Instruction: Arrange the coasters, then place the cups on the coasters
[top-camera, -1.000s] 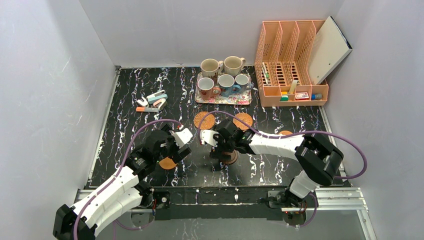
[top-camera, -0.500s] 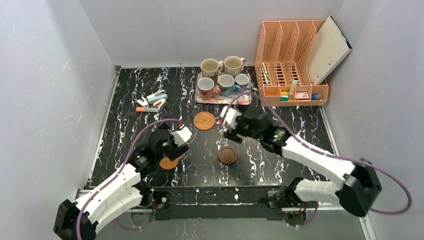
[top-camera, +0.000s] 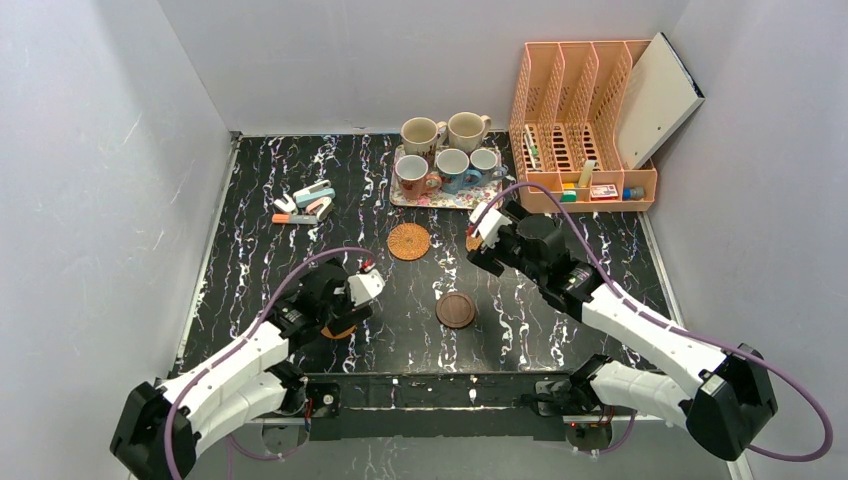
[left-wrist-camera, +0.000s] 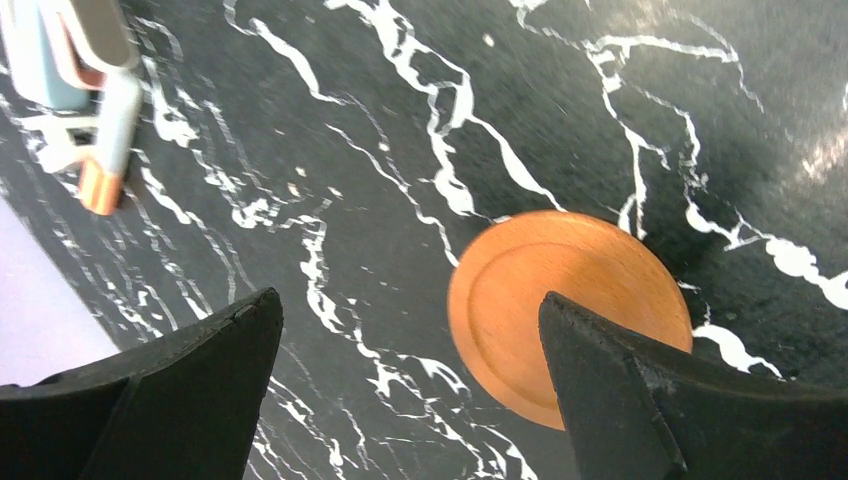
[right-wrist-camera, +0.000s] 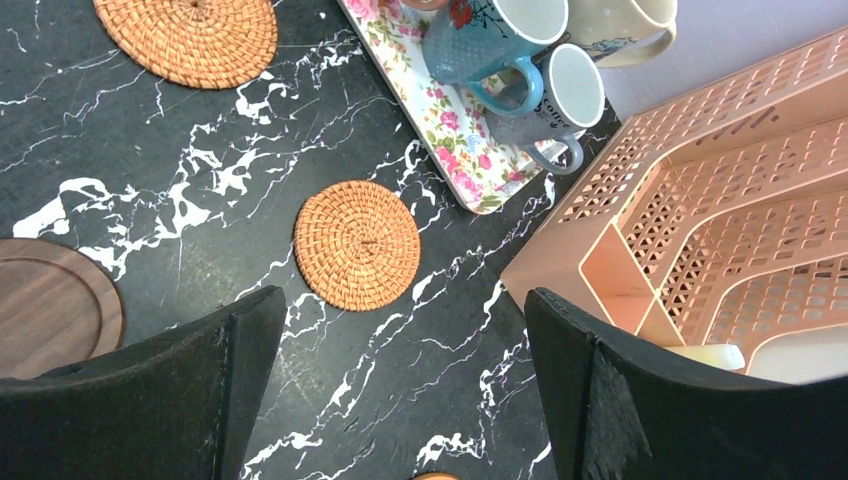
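Note:
My left gripper (left-wrist-camera: 410, 300) hangs open just over the table; its right finger overlaps a smooth orange-brown coaster (left-wrist-camera: 560, 290) without gripping it. From above, that coaster (top-camera: 337, 331) peeks out beneath the left gripper (top-camera: 345, 315). My right gripper (right-wrist-camera: 400, 300) is open and empty above a woven coaster (right-wrist-camera: 357, 243), which the top view mostly hides under the gripper (top-camera: 480, 248). A second woven coaster (top-camera: 408, 241) and a dark wood coaster (top-camera: 456, 310) lie mid-table. The cups (top-camera: 447, 160) stand on a floral tray (top-camera: 470, 200); the blue cup (right-wrist-camera: 480, 40) and blue-handled cup (right-wrist-camera: 575, 95) are nearest.
A pink desk organizer (top-camera: 580, 130) with a white board leaning in it stands at the back right, close to the tray. Markers and clips (top-camera: 305, 205) lie at the back left. A sliver of another orange coaster (right-wrist-camera: 437, 476) shows below the right gripper.
My right gripper has left the dark wood coaster and moved back and right to the right-hand woven coaster. The left gripper has shifted slightly nearer over the orange coaster.

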